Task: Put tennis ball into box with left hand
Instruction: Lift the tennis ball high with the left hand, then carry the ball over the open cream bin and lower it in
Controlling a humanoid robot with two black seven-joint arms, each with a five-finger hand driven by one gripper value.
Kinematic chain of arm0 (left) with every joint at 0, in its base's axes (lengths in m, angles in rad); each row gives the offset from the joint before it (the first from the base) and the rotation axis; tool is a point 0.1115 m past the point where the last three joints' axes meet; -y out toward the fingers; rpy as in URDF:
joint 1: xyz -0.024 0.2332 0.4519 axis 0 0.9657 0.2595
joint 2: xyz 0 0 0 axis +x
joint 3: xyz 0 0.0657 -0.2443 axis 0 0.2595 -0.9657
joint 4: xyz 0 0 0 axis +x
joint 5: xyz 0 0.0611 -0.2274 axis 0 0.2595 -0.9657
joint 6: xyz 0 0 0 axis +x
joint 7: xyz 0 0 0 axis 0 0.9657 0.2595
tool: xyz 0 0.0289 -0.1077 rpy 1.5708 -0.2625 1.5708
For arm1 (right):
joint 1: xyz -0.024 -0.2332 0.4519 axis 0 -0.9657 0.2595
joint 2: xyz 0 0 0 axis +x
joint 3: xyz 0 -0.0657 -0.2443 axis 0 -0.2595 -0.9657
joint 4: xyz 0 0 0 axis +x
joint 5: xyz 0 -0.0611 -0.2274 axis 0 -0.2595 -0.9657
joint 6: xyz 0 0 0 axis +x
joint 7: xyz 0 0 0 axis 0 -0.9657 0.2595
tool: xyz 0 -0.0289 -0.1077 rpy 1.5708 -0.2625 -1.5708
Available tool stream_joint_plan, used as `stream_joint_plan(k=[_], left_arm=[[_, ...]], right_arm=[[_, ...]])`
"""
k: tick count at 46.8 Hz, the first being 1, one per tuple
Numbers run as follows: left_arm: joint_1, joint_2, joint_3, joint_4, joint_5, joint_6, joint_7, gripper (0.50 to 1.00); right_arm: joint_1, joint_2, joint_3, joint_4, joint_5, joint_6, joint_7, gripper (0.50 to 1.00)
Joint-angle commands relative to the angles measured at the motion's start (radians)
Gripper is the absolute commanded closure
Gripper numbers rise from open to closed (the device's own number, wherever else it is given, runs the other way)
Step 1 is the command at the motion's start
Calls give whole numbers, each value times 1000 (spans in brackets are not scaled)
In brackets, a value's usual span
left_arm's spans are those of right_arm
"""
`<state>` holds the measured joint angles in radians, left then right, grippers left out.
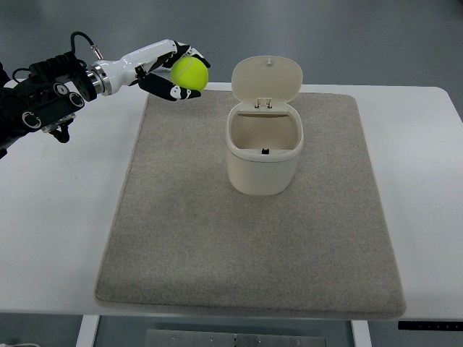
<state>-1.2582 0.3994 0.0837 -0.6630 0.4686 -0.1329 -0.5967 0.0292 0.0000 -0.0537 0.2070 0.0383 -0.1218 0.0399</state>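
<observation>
1. The white counter [58, 217] fills most of the frame, with grey floor showing along the top edge and at the bottom corners.
2. A beige mat [217, 246] lies on the counter and covers its middle, from the upper centre down to the lower edge of the frame.
3. The left arm [43, 97] comes in from the upper left of the frame, dark with cables near the edge and white toward the wrist.
4. A cream box [264, 163] stands upright on the upper middle of the mat. Its hinged lid [266, 78] is tipped open toward the top of the frame, and the inside shows empty.
5. The left hand [170, 71] is in the upper left, over the mat's upper left corner, its fingers curled around the tennis ball.
6. The yellow-green tennis ball [189, 73] sits in that grasp, to the left of the box's open lid and apart from it, not in the box.
</observation>
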Motion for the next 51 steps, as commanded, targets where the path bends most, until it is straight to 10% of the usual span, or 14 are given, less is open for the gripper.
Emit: stream_joint_plan(k=[1,51], left_arm=[[-10,-2,-50,-1,-90,-10,0,1000],[-181,-7,-147,-468,-4,-54,1,1000]], right_arm=[[0,0,0,0,0,-1,0,599],[0,0,0,0,0,1,0,599]])
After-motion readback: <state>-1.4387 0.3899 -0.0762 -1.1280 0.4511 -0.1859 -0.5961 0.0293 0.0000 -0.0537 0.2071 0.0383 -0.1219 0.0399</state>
